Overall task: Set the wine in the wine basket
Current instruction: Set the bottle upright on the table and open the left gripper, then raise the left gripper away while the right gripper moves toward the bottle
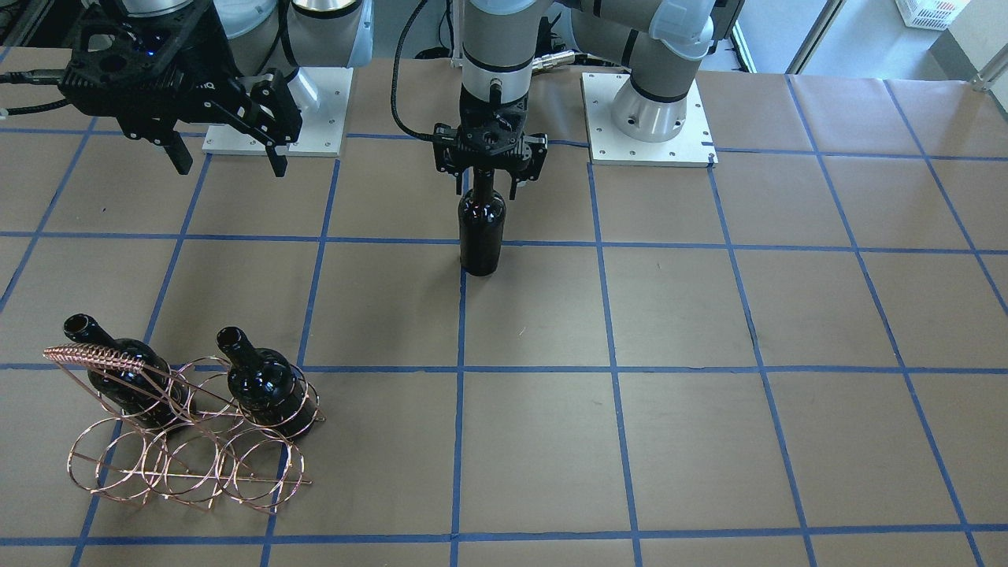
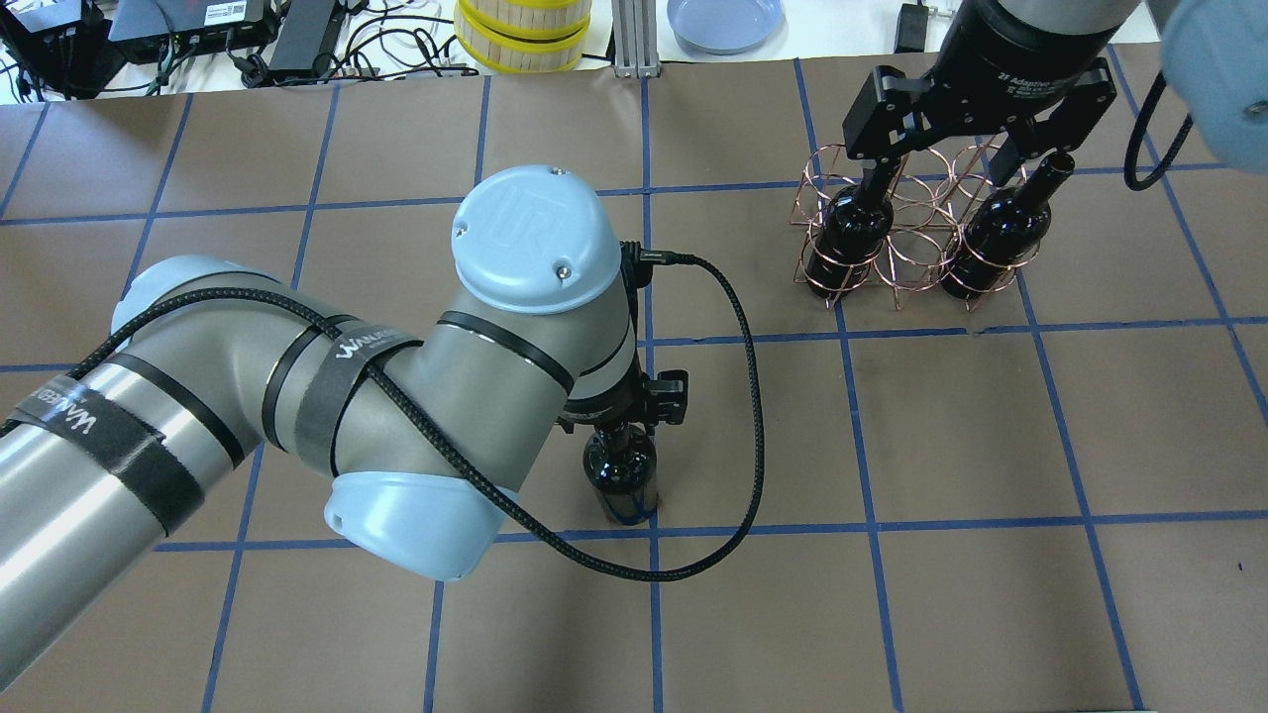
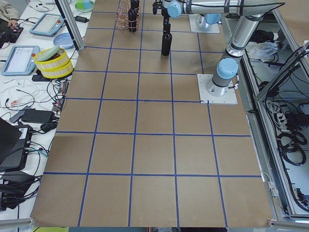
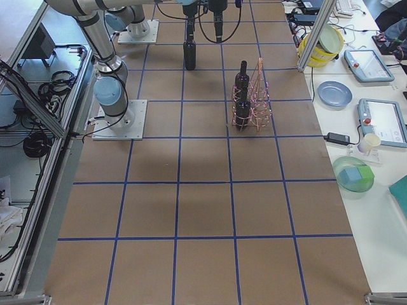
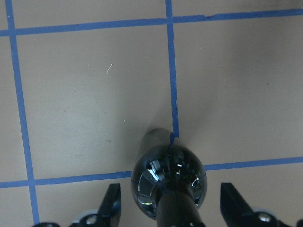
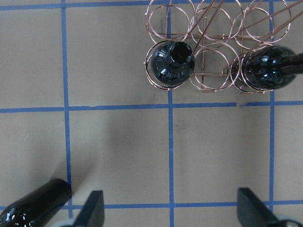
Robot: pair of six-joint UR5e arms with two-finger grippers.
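As laid out from across the table (image 1: 709, 315), left to right: at ten o'clock, the right gripper (image 1: 230, 167), held above the surface, fingers spread wide with nothing between them. At eight o'clock, the wine basket (image 1: 98, 357), standing on the table, with a first bottle (image 1: 126, 382) and a second bottle (image 1: 264, 387) upright in the two end rings of its robot-side row. Near centre, toward twelve o'clock, the wine (image 1: 482, 236), upright on a blue tape line (image 1: 459, 331), well apart from the basket. The left gripper (image 1: 488, 187) straddles its neck, fingers parted, a gap on either side.
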